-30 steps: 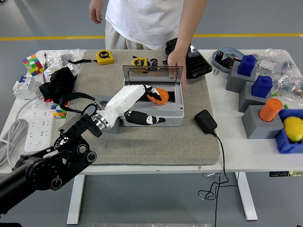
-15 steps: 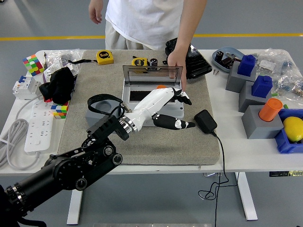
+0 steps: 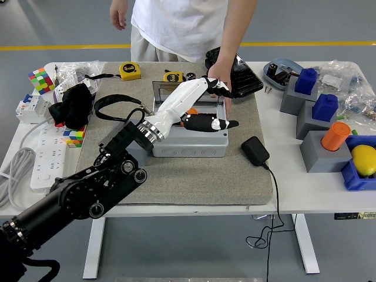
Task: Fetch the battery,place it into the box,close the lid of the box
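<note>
The grey box [image 3: 189, 144] stands on the grey mat, its clear lid [image 3: 167, 89] upright at the back. An orange battery [image 3: 191, 110] shows inside the box, mostly hidden by my hand. My left hand [image 3: 224, 106], white with black fingers, reaches over the box. Its fingers are spread and hold nothing. Its upper fingertips [image 3: 221, 86] are at the lid's top right edge, and the thumb [image 3: 211, 124] lies over the box's right side. A person's hand [image 3: 217, 73] rests at the lid's right rear corner. My right arm is out of view.
A black adapter [image 3: 255, 150] with its cable lies right of the box. Two yellow tape measures [image 3: 130, 71] and a black pouch [image 3: 242, 75] lie behind it. A power strip [image 3: 46, 154] and cubes [image 3: 40, 79] are at the left. Blue and grey blocks [image 3: 305, 88] stand at the right.
My left hand let go of the orange battery in the box. It swung right across the box, then rose back up to the lid's top right edge. The person's hand stayed put.
</note>
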You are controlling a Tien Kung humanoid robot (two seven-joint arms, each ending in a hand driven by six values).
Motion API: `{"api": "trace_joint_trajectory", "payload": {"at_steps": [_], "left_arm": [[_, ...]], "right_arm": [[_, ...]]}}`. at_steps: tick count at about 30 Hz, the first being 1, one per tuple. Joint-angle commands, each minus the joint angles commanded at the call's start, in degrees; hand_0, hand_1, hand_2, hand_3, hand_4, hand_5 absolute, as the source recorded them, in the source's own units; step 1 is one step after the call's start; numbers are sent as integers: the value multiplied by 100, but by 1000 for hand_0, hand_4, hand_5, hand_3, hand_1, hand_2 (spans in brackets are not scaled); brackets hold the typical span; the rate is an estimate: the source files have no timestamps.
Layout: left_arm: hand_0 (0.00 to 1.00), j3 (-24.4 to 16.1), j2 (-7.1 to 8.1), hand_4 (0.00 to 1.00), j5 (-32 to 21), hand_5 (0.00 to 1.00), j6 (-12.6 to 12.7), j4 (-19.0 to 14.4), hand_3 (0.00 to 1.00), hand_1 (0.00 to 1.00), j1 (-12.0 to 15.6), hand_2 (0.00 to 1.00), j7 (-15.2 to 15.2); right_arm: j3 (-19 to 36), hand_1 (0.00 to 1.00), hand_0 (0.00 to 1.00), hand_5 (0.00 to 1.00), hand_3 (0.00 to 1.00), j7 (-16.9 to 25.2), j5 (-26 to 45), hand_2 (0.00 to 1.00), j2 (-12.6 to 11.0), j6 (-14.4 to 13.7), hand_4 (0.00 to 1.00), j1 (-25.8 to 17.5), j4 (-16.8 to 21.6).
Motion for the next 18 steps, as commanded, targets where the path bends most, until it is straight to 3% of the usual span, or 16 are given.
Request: {"api": "trace_joint_trajectory", "payload": {"at_steps": [5,6,10,18], "left_arm": [[701,-241,-13,998,190,442,-29,311,680,709,-113,686,95],[765,-271,-17,998,212,444,-32,362,738,767,-132,743,105],[765,-396,-42,998,309,444,-33,613,738,767,-226,743,135],[774,-313,-65,998,486,444,-75,1018,754,783,-381,764,233]], "right_arm": [[1,584,556,473,541,1,-1,573,3,0,918,6,4],[-3,584,553,472,542,0,2,573,4,1,919,5,3],[-9,584,553,472,542,-2,7,573,2,2,919,2,3],[-30,584,557,473,542,-4,11,573,-5,3,919,17,6]]}}
